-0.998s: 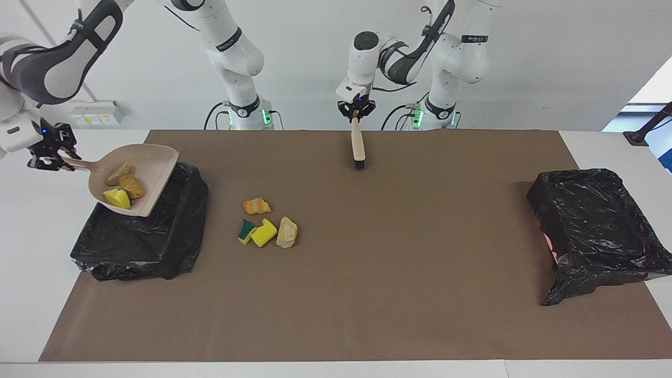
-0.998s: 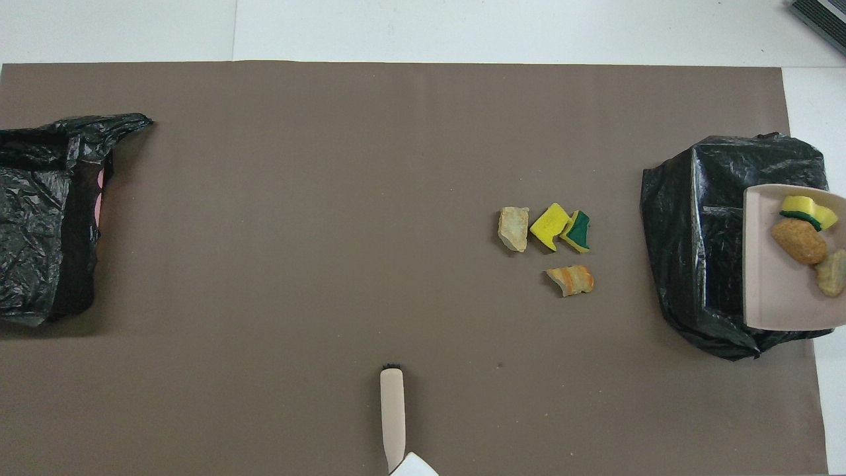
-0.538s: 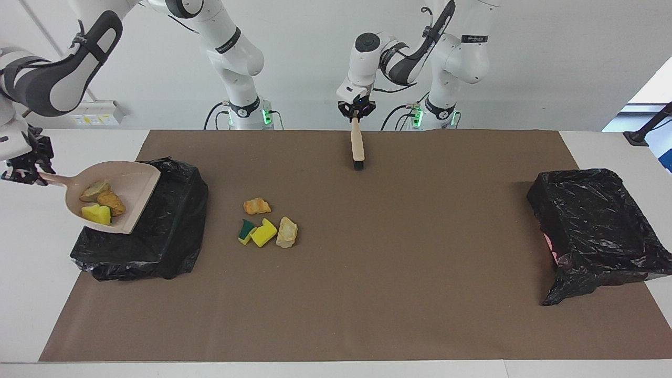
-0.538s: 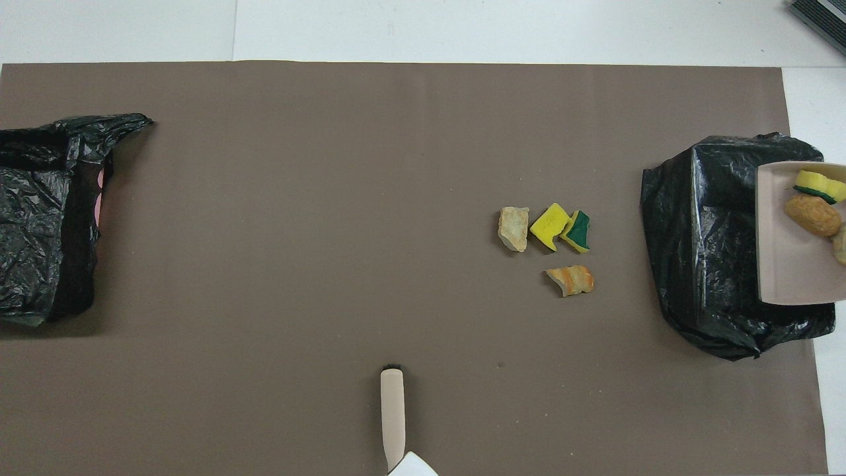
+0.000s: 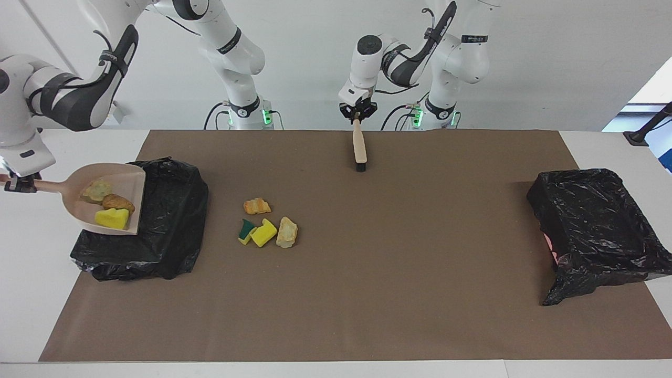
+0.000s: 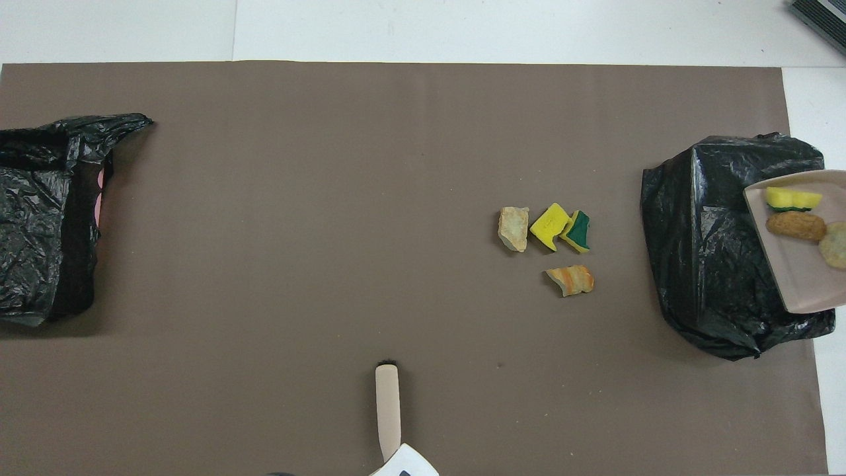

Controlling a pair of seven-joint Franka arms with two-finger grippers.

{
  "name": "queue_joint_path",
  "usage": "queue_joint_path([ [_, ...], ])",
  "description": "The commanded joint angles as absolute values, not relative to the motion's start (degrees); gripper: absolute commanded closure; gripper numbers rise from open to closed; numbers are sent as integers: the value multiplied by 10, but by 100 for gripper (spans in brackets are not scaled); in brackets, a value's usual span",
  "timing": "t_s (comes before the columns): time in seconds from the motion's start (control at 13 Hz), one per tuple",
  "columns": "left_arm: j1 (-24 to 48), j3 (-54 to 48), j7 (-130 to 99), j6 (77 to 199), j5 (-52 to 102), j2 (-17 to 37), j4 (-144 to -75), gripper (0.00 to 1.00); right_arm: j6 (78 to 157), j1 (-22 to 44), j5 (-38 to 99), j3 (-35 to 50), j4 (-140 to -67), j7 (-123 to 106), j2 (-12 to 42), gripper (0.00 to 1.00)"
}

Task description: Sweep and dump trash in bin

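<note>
My right gripper (image 5: 20, 184) is shut on the handle of the beige dustpan (image 5: 128, 181), held up over the outer edge of the black-bagged bin (image 5: 157, 231) at the right arm's end. Three scraps of trash lie in the pan (image 6: 803, 284): yellow (image 5: 112, 218), orange-brown (image 5: 117, 201), beige (image 5: 96, 190). Several more scraps lie on the brown mat beside that bin (image 6: 704, 244): orange (image 5: 257, 206), green-backed (image 5: 245, 230), yellow (image 5: 264, 232), beige (image 5: 287, 232). My left gripper (image 5: 357, 112) is shut on the brush (image 5: 359, 149), bristles down near the robots' edge; the brush (image 6: 387, 406) shows in the overhead view too.
A second black-bagged bin (image 5: 596, 226) stands at the left arm's end of the mat (image 5: 399, 262); it is seen again (image 6: 39, 218) in the overhead view. White tabletop (image 5: 31, 262) borders the mat on three sides.
The right arm has swung the dustpan outward, toward the table's end, and turned it; the three scraps stay in it. The brush has barely shifted.
</note>
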State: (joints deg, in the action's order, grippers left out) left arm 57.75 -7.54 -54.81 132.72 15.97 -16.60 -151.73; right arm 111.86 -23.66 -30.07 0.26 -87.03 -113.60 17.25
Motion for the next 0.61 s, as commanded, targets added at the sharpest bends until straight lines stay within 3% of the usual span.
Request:
queue_joint_path([
  [0.0,558,-77,-522,1313,171,-170,-1523,68,1150,-227,-343,4,-876,-1169,168,100],
  [0.31,522,-76,-494,1294,170,-142,-1490,58,1152,-201,-385,4,-879,-1190,156,100],
  [0.46,485,-75,-431,1255,162,-133,-1457,44,1171,-198,-395,4,-893,-1202,148,100],
  [0.54,464,-75,-422,1254,160,-127,-1442,28,1179,-194,-402,4,-897,-1203,144,100],
])
